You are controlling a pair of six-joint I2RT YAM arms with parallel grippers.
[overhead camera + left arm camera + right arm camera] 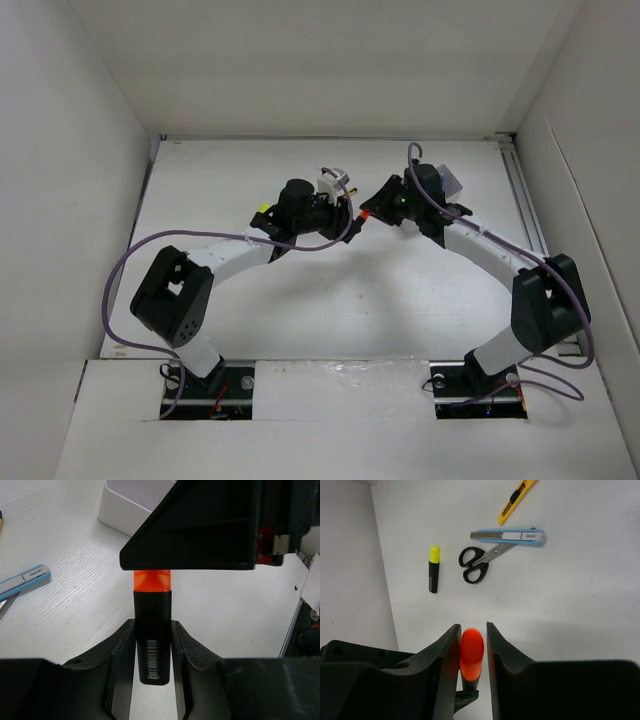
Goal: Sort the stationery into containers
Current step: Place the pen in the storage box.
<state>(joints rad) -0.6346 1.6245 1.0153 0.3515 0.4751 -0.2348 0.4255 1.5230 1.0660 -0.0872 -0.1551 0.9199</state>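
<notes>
The orange-capped black marker [152, 611] is clamped between my left gripper's [153, 630] fingers, barcode side up, held above the table. Its orange cap [472, 650] sits between the jaws of my right gripper [472, 630]. The left jaw touches the cap and a thin gap shows at the right jaw. In the top view the two grippers, left [345, 215] and right [383, 200], meet mid-table with the cap [365, 213] between them. The white box [125, 510] stands just beyond the right gripper. Its compartments are hidden.
On the table under the right wrist lie black-handled scissors [477, 562], a blue cutter [510, 536], a yellow-black cutter [516, 501] and a yellow-capped black marker [434, 570]. The blue cutter also shows in the left wrist view [25, 577]. A white wall [350, 565] stands close by.
</notes>
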